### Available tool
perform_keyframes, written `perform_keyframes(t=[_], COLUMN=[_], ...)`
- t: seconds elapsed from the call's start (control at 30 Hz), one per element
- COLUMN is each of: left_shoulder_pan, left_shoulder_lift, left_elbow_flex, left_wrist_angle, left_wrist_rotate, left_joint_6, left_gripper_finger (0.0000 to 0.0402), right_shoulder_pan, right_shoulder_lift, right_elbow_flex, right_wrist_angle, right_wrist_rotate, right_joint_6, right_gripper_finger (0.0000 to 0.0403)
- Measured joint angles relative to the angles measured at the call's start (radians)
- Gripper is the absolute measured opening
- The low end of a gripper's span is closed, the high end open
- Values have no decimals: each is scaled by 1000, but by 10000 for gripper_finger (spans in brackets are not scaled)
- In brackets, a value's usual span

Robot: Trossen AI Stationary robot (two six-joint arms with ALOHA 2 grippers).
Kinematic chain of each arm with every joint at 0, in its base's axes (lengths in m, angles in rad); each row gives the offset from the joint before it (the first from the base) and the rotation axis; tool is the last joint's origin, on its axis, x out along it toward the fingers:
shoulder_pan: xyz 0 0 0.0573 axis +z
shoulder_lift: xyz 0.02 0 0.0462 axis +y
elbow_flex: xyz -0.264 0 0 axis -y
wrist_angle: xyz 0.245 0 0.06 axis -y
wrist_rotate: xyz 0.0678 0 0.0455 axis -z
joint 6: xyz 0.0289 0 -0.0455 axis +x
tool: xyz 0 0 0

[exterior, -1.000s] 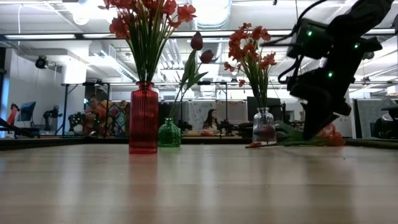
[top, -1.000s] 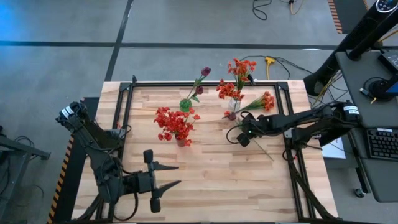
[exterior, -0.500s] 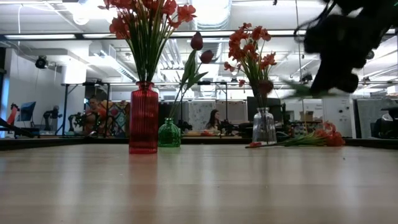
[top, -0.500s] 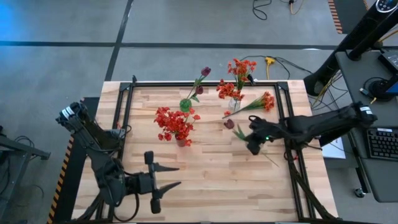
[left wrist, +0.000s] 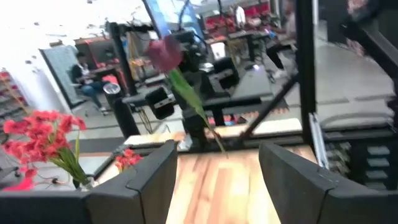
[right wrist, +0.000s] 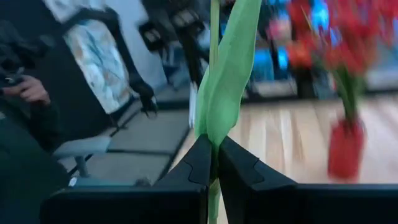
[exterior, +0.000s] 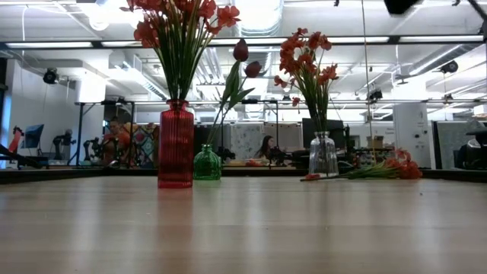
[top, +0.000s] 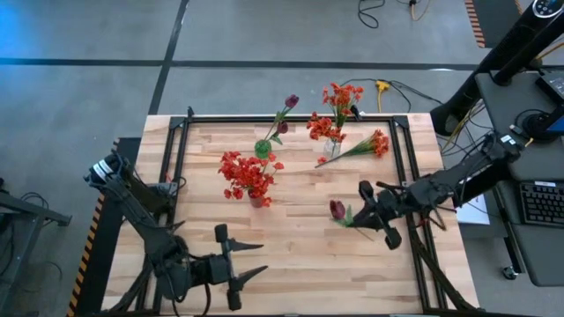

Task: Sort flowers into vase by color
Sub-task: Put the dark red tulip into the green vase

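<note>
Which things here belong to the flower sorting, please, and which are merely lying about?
Job: purple tulip in right gripper; red vase; green vase; clear vase; loose orange-red stem; left gripper, waiting open.
Lying about: floor cables; keyboard.

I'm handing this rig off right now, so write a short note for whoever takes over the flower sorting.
Right gripper: shut on a purple flower, held above the table's right side.
Left gripper: open, waiting at the near left edge.
Done: red flowers in the red vase, purple flowers in the green vase, orange-red flowers in the clear vase.
Left: place the held stem; one orange-red stem lies beside the clear vase.
</note>
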State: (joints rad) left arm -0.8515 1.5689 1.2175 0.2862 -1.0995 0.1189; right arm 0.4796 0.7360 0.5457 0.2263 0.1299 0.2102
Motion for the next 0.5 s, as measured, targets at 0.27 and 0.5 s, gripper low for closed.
perform_keyframes(t=[0.27,0.5], left_shoulder_pan=[46,102], left_shoulder_lift=[71,109], left_elbow_flex=[0,0], left_wrist_angle=[188,203], left_wrist_rotate=[11,46], left_joint_6=[121,85], left_gripper_finger=[246,265], right_shoulder_pan=[3,2], right_shoulder_lift=[203,401], right_elbow_flex=[1,74], right_wrist_angle=[421,664], right_wrist_rotate=[-2,-44], right_joint_6=[-235,-336], right_gripper_finger=[13,13])
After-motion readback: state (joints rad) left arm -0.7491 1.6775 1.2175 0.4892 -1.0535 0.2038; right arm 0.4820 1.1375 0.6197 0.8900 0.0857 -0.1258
